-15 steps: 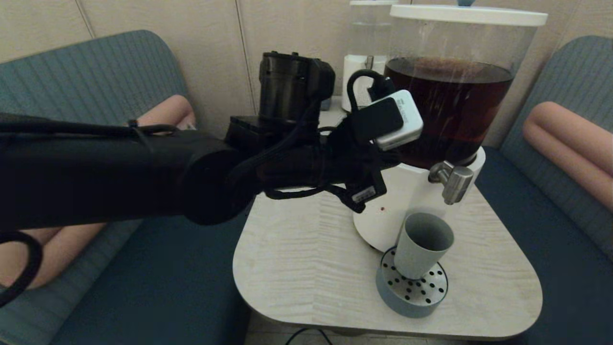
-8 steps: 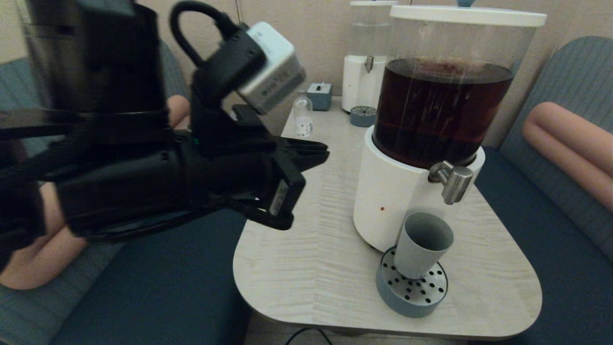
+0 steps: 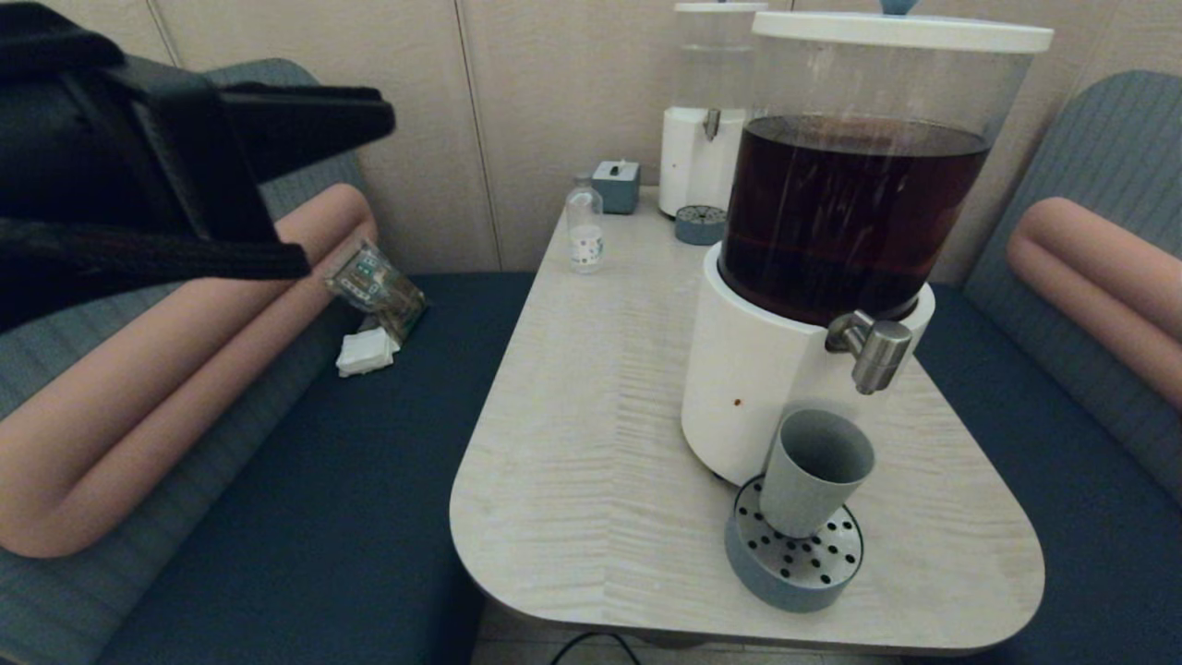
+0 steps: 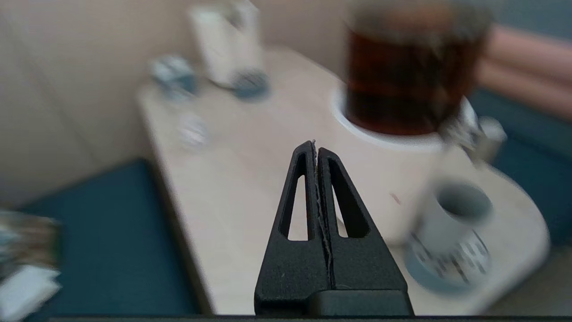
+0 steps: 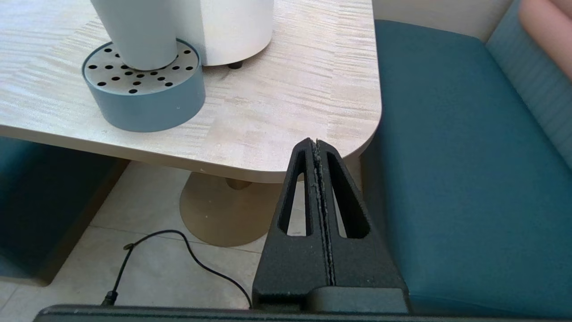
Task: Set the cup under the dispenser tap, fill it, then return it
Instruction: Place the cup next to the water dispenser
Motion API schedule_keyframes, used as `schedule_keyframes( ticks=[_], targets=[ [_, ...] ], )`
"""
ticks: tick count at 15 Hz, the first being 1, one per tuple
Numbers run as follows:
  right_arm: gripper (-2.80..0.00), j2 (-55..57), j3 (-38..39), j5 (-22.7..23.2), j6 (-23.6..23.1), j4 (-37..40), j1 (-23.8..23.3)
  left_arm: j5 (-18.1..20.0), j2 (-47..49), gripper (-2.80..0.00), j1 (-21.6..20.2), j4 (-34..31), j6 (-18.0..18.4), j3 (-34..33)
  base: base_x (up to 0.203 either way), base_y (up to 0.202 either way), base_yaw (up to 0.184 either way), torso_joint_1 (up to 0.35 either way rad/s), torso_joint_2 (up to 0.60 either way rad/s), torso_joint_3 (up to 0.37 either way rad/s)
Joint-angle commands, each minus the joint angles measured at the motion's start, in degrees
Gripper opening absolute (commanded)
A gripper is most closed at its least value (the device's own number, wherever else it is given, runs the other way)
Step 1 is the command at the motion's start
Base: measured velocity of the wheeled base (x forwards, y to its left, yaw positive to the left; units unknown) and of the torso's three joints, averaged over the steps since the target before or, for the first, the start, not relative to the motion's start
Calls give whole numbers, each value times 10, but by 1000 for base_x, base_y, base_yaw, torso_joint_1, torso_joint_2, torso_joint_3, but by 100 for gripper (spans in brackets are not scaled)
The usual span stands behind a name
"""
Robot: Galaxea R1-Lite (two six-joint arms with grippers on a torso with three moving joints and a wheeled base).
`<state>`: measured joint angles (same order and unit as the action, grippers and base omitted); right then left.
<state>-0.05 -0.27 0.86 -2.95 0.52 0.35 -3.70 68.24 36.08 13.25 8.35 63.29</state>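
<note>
The grey-blue cup [image 3: 817, 471] stands on the round perforated drip tray [image 3: 794, 563], directly below the brushed-steel dispenser tap [image 3: 873, 349] of the white-based dispenser [image 3: 748, 379] of dark brown liquid. My left gripper [image 3: 383, 115] hangs high at the far left over the bench, far from the cup, shut and holding nothing. In the left wrist view its tips [image 4: 315, 145] point over the table, with the cup [image 4: 451, 219] off to one side. My right gripper [image 5: 315, 143] is shut and empty below the table's front right corner, with the cup's base [image 5: 138, 31] in its view.
On the light wood table [image 3: 591, 443], at the back, stand a clear-tank dispenser [image 3: 706, 111], a small bottle [image 3: 584, 231], a grey box [image 3: 617, 185] and a second small tray [image 3: 700, 224]. Blue benches flank the table. A packet [image 3: 374, 282] lies on the left bench. A cable [image 5: 178, 250] runs across the floor.
My left arm has swung from in front of the dispenser to the left and up, away from the table. The cup, tray and tap have not moved.
</note>
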Motion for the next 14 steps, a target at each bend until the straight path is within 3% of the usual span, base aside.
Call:
schedule_keyframes(
  ticks=[1, 7, 10, 14],
  targets=[
    [-280, -1, 0, 0, 0, 0, 0, -5, -45, -280, -28, 0, 0, 5, 0, 0, 0, 0, 0, 0],
    [-280, -1, 0, 0, 0, 0, 0, -8, -174, -280, -132, -11, 0, 21, 0, 0, 0, 0, 0, 0],
    [-280, -1, 0, 0, 0, 0, 0, -5, -252, -280, -137, -90, 22, -3, 0, 0, 0, 0, 0, 0],
    [-280, -1, 0, 0, 0, 0, 0, 31, -357, -280, -136, -148, 38, -109, 0, 0, 0, 0, 0, 0]
  ],
)
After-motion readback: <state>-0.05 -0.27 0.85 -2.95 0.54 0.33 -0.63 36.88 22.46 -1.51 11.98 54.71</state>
